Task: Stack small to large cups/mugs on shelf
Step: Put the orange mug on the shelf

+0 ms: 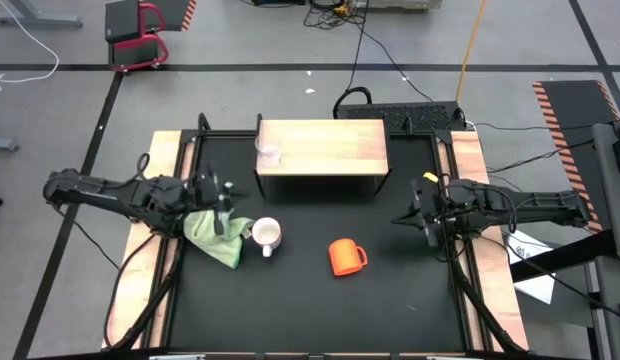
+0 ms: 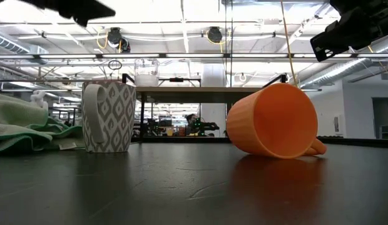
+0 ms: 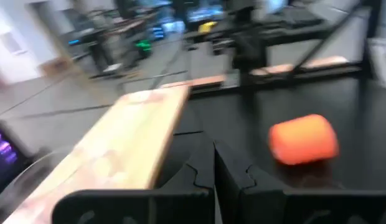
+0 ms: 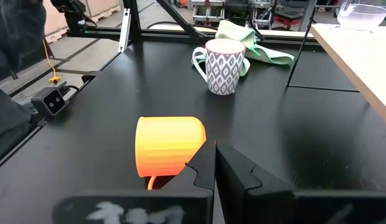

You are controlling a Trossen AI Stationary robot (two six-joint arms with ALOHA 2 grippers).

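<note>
Glass cup (image 1: 268, 152) sits on shelf (image 1: 330, 145). Right gripper (image 1: 427, 222), fingers shut & empty, should open, grab tipped orange mug (image 1: 346, 256) by rim.

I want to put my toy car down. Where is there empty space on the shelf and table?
Most of the shelf top is bare, right of the glass cup. The black table is open in front of the white mug and orange mug. It is crowded around the green cloth.
</note>
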